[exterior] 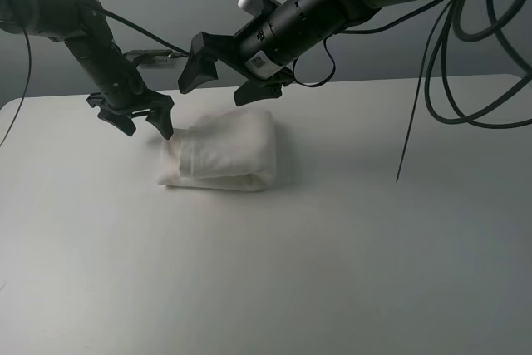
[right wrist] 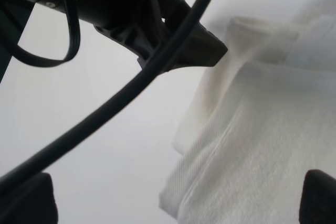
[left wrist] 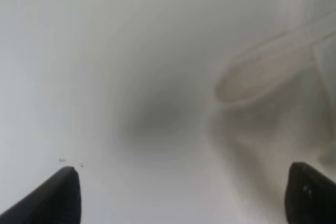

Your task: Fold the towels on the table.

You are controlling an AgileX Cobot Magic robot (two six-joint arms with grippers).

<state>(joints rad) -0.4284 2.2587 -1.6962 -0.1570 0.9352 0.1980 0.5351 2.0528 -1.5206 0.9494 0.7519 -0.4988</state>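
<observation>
The white terry towel (exterior: 223,154) lies folded into a thick bundle on the white table (exterior: 349,239), left of centre. My left gripper (exterior: 141,120) is open and empty, its fingertips just off the towel's left end. My right gripper (exterior: 223,82) is open and empty, hovering above the towel's far edge. In the left wrist view a blurred towel fold (left wrist: 262,77) lies beyond the fingertips (left wrist: 58,195). In the right wrist view the towel (right wrist: 262,145) shows its folded layers, with the left arm's finger (right wrist: 184,45) and a cable in front. The label is hidden.
Black cables (exterior: 465,56) hang from the right arm over the table's far right. The table's far edge (exterior: 399,81) runs behind both arms, with a grey wall beyond.
</observation>
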